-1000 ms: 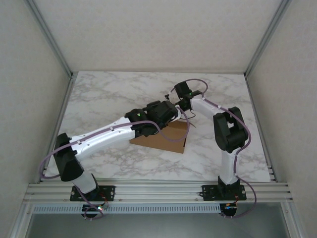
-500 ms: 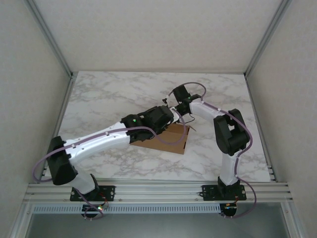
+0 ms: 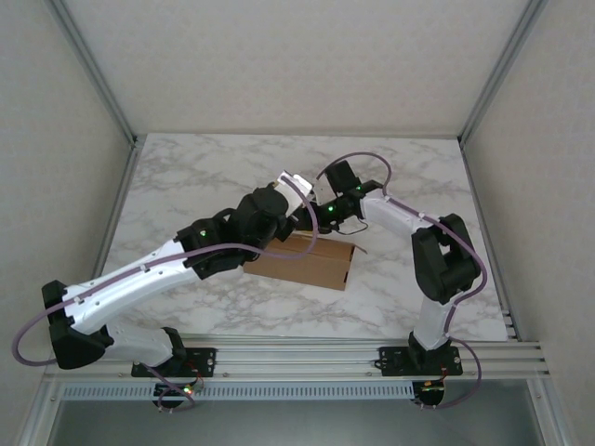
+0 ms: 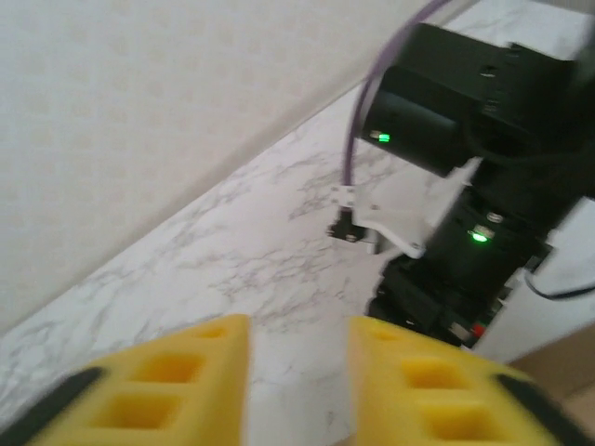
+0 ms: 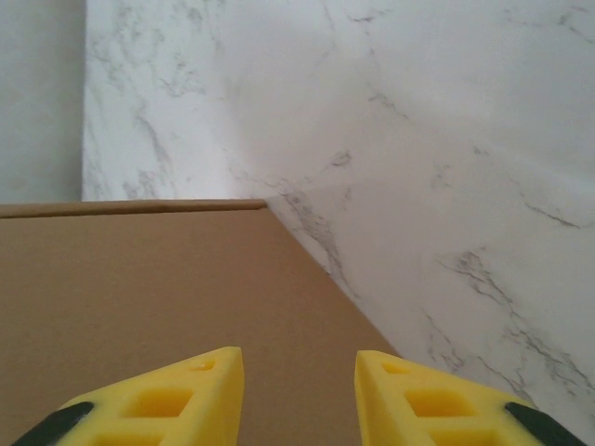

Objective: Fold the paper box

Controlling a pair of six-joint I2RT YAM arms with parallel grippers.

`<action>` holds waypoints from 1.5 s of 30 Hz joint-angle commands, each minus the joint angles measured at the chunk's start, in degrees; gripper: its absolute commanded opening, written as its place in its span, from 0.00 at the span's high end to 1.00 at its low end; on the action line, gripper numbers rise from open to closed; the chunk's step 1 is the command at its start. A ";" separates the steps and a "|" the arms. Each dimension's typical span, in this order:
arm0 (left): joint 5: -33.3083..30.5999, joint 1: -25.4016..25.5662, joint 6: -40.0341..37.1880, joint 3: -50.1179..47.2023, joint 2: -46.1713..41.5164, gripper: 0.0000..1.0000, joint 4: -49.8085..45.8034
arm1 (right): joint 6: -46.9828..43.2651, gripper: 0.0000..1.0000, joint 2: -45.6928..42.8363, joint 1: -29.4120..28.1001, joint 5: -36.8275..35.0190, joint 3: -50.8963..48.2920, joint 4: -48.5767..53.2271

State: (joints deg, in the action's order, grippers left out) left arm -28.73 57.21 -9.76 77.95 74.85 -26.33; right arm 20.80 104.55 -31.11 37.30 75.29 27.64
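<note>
Paper box (image 3: 311, 265) sits near the middle of the tabletop (image 3: 186, 177), a touch toward the near edge; the right gripper (image 5: 299, 372) hangs over its brown panel, jaws apart, nothing between them. Left gripper (image 4: 297, 348) is up close beside the right arm (image 4: 465, 139); fingers parted, empty.

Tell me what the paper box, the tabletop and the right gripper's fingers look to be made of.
The paper box: plain brown cardboard, matte, with a thin raw edge showing. The tabletop: white with grey veining like marble, smooth; may be laminate. The right gripper's fingers: yellow, matte, with moulded pockets, probably plastic.
</note>
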 commanded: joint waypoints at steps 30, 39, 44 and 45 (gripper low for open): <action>13.21 -18.98 -4.36 -28.04 -29.41 0.49 7.23 | -38.79 0.48 -59.12 -1.71 -31.75 -15.26 15.05; 13.16 -18.95 -9.82 -29.86 -32.88 0.47 2.53 | -56.97 0.49 -63.22 -1.59 -26.22 -17.71 24.97; 14.76 -18.54 -12.77 -30.13 -36.45 0.47 -2.67 | -58.05 0.50 -62.42 -1.74 -25.08 -21.74 21.51; 14.44 -18.54 -13.52 -30.23 -37.31 0.47 -3.69 | -57.89 0.50 -62.37 -1.73 -25.33 -22.97 19.88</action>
State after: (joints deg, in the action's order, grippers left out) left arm -15.53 38.57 -19.84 48.51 39.66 -25.39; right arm -34.22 42.02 -32.51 10.66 54.35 49.80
